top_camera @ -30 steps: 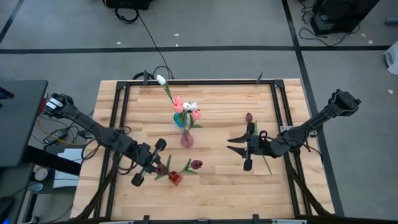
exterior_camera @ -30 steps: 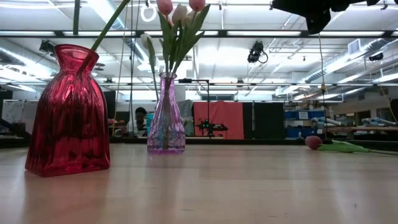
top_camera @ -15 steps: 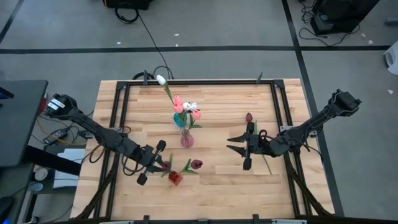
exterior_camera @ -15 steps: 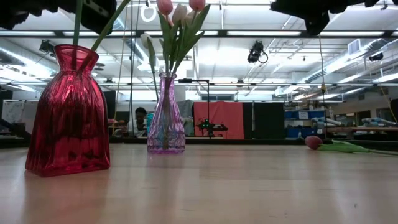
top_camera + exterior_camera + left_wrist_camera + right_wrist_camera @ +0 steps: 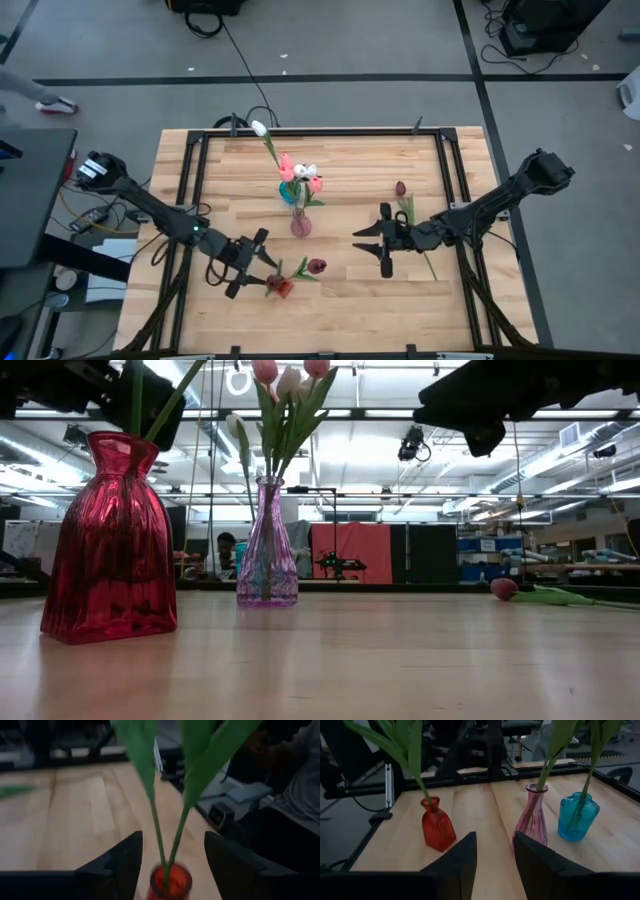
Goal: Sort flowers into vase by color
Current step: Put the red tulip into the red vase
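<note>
A red vase point(image 5: 283, 288) stands near the table's front left and holds two green stems point(image 5: 159, 837); one maroon tulip head point(image 5: 316, 265) leans out toward the right. My left gripper point(image 5: 258, 268) is open just left of the vase, its fingers on either side of the stems without touching them point(image 5: 172, 860). My right gripper point(image 5: 372, 248) is open and empty right of centre, pointing toward the vases point(image 5: 492, 855). A loose maroon tulip point(image 5: 400, 188) lies flat on the table behind it and also shows in the low view point(image 5: 503, 588).
A pink glass vase point(image 5: 300, 222) and a blue vase point(image 5: 290, 190) with pink and white tulips stand mid-table; a white tulip point(image 5: 259, 128) leans toward the far edge. A black frame rail point(image 5: 195, 180) runs around the table. Bare wood lies between the two grippers.
My left gripper has gone down toward the red vase. A second green stem now stands upright in the red vase beside the first one. My right gripper has gone a little toward the table's left.
</note>
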Robot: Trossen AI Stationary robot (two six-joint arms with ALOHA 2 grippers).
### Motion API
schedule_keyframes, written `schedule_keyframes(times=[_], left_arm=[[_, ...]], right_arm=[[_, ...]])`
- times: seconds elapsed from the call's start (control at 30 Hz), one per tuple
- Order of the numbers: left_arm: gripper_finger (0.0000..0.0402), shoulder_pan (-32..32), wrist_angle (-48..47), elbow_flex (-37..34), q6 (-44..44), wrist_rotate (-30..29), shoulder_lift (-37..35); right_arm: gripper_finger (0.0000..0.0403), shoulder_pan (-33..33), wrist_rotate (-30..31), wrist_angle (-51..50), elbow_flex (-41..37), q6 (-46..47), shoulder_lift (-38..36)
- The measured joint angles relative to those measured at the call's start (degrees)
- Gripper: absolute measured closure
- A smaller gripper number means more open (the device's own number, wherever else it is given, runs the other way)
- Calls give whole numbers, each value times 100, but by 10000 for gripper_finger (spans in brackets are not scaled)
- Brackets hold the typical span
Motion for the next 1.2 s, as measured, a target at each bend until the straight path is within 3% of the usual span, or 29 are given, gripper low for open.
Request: schedule_keyframes(times=[0.17,0.27,0.33,0.43,0.57,0.73,0.87,1.2], left_arm=[[177,0,-662,0,-550,-108,-139],[178,0,-897,-2,-785,-211,-125],[178,0,-941,-2,-805,-318,-125],[178,0,-930,-2,-803,-501,-128],[178,0,-980,-2,-773,-763,-128],[178,22,-965,-2,-654,-1325,-128],[178,22,-962,-2,-654,-1435,-128],[178,22,-864,-2,-656,-1435,-173]], right_arm=[[257,-56,14,28,0,-21,17],[257,-74,223,-462,3,-23,-220],[256,-135,522,-1292,4,393,-449],[253,-396,645,-3126,4,1784,-799],[252,-779,190,-5309,2,3800,-961],[252,-1210,-1069,-6453,2,5070,-713],[252,-1284,-1586,-7014,4,5488,-406],[253,-1106,-1296,-7714,445,5599,-33]])
